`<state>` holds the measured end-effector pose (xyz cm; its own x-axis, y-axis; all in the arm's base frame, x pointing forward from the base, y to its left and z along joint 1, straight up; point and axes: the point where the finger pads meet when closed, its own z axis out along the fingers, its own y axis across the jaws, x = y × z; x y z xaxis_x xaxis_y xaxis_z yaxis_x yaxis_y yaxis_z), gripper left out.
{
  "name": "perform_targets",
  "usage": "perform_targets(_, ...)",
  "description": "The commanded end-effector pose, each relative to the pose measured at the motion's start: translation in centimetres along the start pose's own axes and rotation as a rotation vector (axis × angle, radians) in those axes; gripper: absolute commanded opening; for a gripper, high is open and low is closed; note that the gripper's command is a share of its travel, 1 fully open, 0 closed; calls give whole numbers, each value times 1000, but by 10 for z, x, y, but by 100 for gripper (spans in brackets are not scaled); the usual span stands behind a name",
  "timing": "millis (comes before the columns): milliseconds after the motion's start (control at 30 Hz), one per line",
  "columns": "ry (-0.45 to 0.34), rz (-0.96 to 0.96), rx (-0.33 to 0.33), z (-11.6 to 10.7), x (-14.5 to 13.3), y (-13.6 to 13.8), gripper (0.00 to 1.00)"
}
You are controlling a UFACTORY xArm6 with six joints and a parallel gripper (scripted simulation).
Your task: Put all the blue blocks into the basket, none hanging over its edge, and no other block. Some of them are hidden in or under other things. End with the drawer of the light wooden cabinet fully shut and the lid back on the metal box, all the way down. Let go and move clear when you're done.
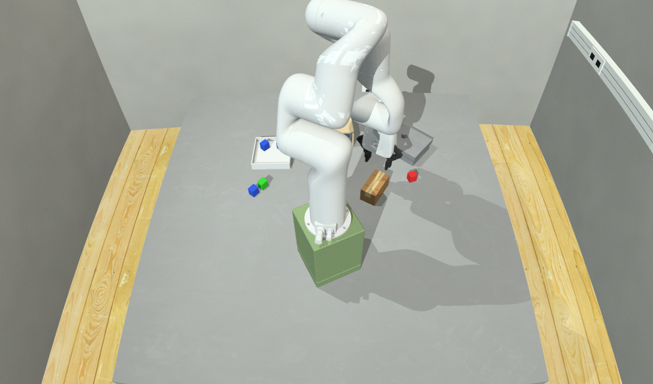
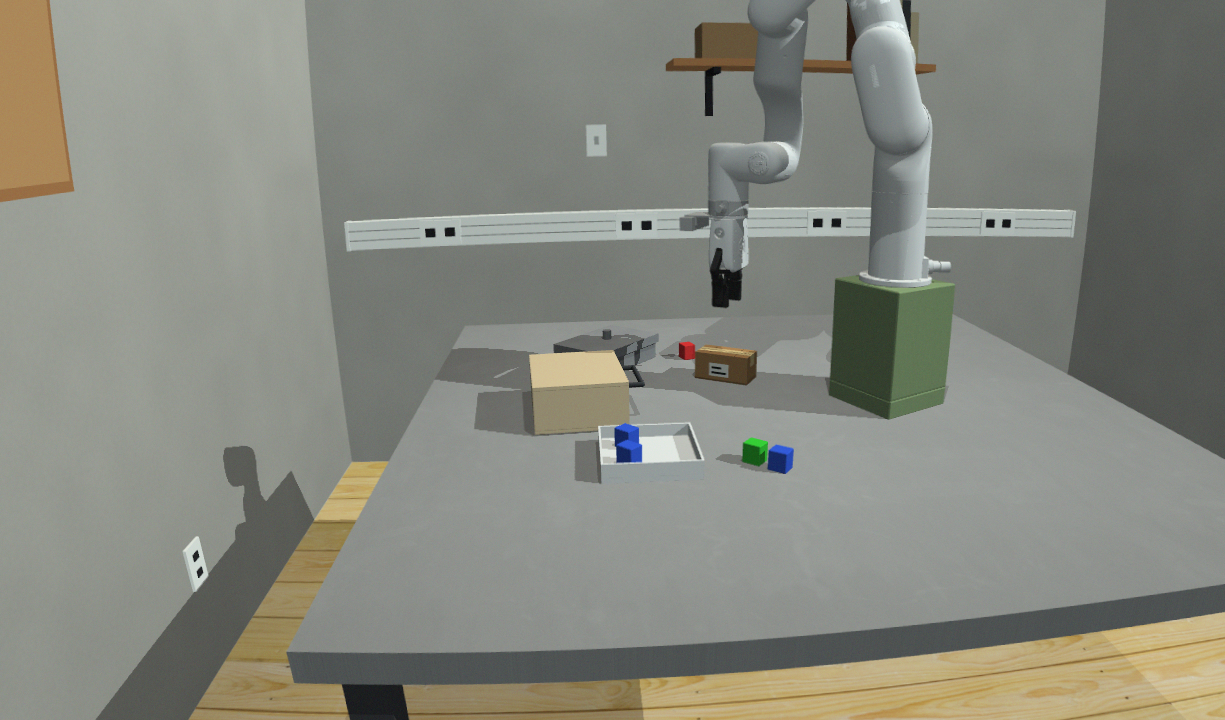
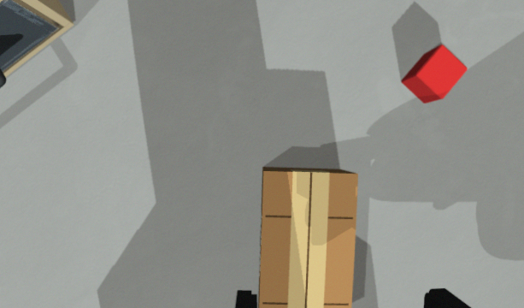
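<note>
Brown cardboard box on tbl, below open, empty gripper.

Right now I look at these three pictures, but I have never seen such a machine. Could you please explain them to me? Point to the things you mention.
This is one white robot arm [image 1: 328,191] [image 2: 898,214] on a green pedestal [image 1: 338,260] [image 2: 867,349]. One picture looks down from above, one across the table [image 1: 214,286] [image 2: 688,555] [image 3: 193,107], and one from the arm's wrist. The black jaws stand open above a cardboard box [image 1: 375,187] [image 2: 725,365] [image 3: 309,239], holding nothing. A white tray [image 1: 270,166] [image 2: 652,471] contains two blue blocks [image 1: 264,145] [image 2: 629,452]. Beside it, a green block [image 1: 262,183] [image 2: 754,451] and another blue block [image 1: 253,190] [image 2: 780,459] lie together. You also see a red block [image 1: 412,176] [image 2: 686,350] [image 3: 441,70] and a light wooden cabinet [image 1: 346,125] [image 2: 580,402] [image 3: 67,25].
</note>
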<state>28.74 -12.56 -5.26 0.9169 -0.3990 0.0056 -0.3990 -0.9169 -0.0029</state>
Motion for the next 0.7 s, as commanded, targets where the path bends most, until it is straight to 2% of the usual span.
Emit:
perform_targets(0, 0, 0, -7, -15, 1, 0, 73)
perform_targets(500, 0, 0, -7, -24, 1, 0, 73)
perform_targets(667, 0, 4, -7, -24, 2, -12, 73)
